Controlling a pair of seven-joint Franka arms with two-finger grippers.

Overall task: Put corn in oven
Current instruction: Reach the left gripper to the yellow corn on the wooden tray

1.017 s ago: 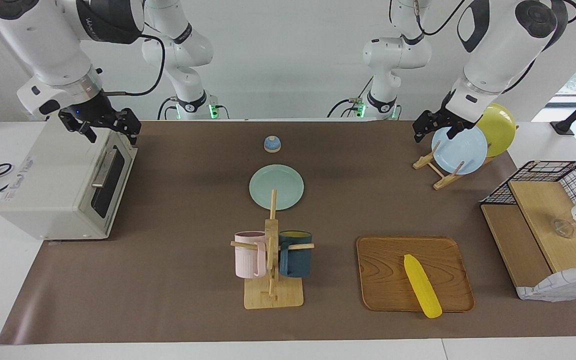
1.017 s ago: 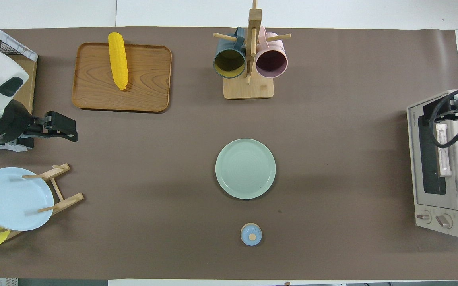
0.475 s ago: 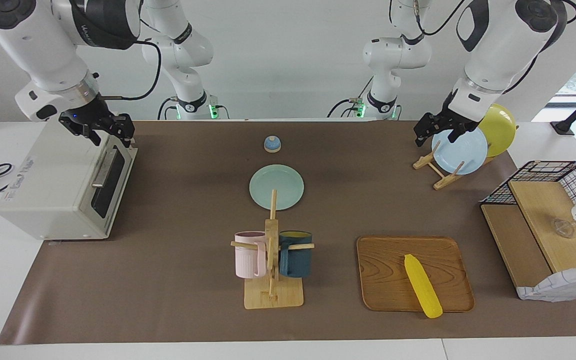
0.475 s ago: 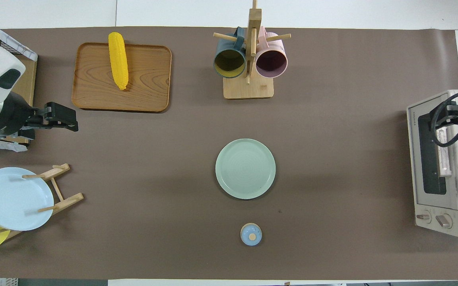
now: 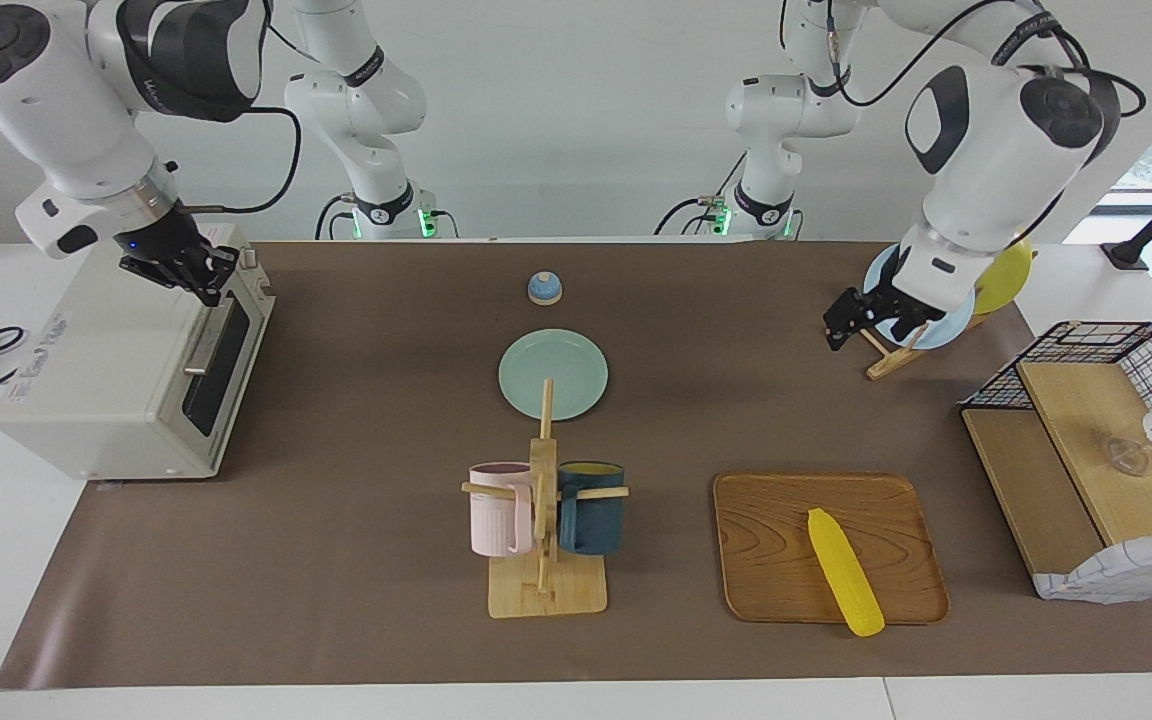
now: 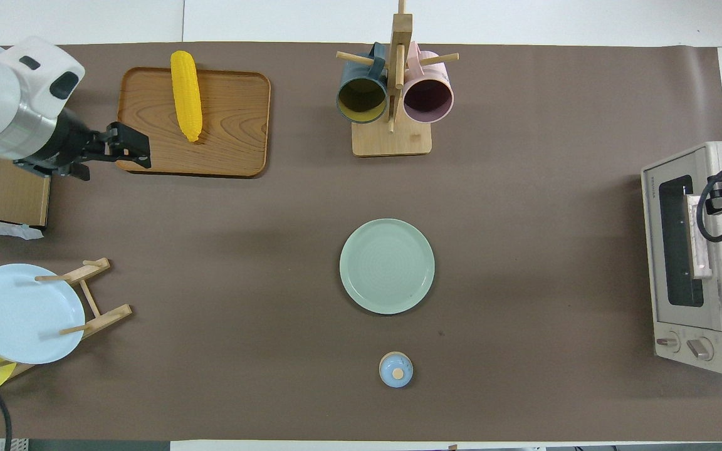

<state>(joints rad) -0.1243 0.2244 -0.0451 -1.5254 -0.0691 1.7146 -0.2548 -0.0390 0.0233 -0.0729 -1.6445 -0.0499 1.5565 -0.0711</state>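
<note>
**Two arms, two jobs: one at the oven door, one on its way to the corn**

The corn (image 5: 844,570) lies flat across the wooden tray (image 5: 766,530), its thick end jutting over the tray's rim. It lies ahead of the left gripper (image 5: 854,320), which hangs in the air with nothing between its spread fingers. In the overhead view that gripper (image 6: 128,141) covers the tray's corner, with the cob just beside its tips; from the facing view it is well above the table and touching nothing. Lying diagonally on an open, low-rimmed tray, the cob looks easy to take from above across its width.

The right gripper (image 5: 198,273) sits at the top edge of the oven (image 5: 126,370), just above the bar handle (image 5: 208,338), which runs away from its tips along the door (image 6: 680,241). I cannot tell whether its fingers are spread or closed. That position suits pulling the door down, which must happen before the corn goes in; the door appears closed.
</note>
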